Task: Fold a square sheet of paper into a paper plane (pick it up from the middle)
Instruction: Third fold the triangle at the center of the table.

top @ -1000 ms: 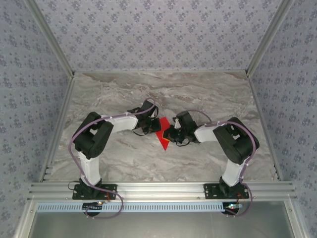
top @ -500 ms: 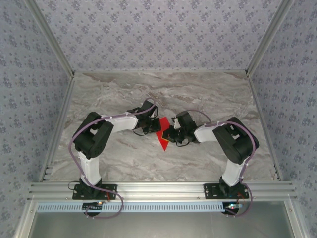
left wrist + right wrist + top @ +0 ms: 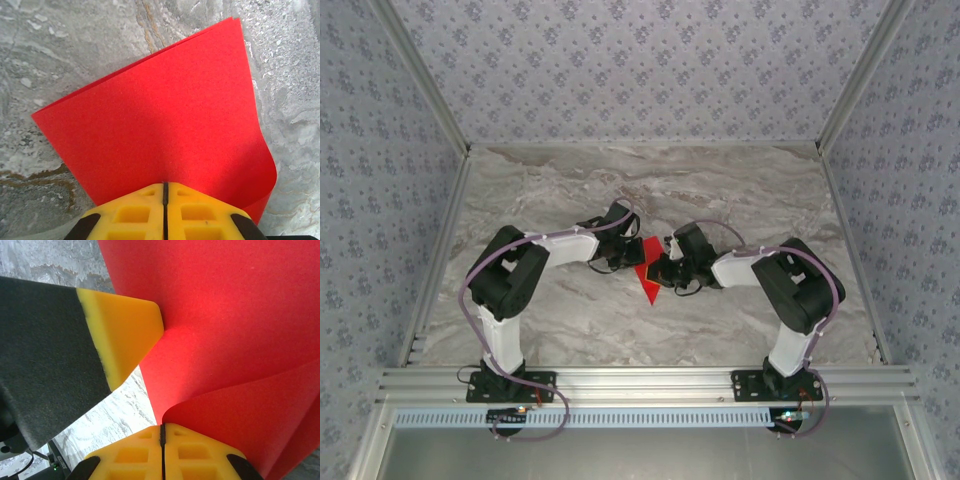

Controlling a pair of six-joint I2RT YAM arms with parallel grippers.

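The red paper (image 3: pixel 647 284) sits over the middle of the marble tabletop (image 3: pixel 750 190), between the two arms, and from the top view reads as a narrow triangle pointing toward the near edge. The left claw (image 3: pixel 631 262) meets it from the left and the right claw (image 3: pixel 659 270) from the right. In the left wrist view the left claw (image 3: pixel 165 186) is pinched tight on one edge of the paper (image 3: pixel 160 115), whose far edge shows two layers lying together. In the right wrist view the right claw (image 3: pixel 161 428) is likewise closed on the paper (image 3: pixel 240 315), which bows into a soft curl beside the grip, with a left fingertip (image 3: pixel 127 330) pressing against the red surface.
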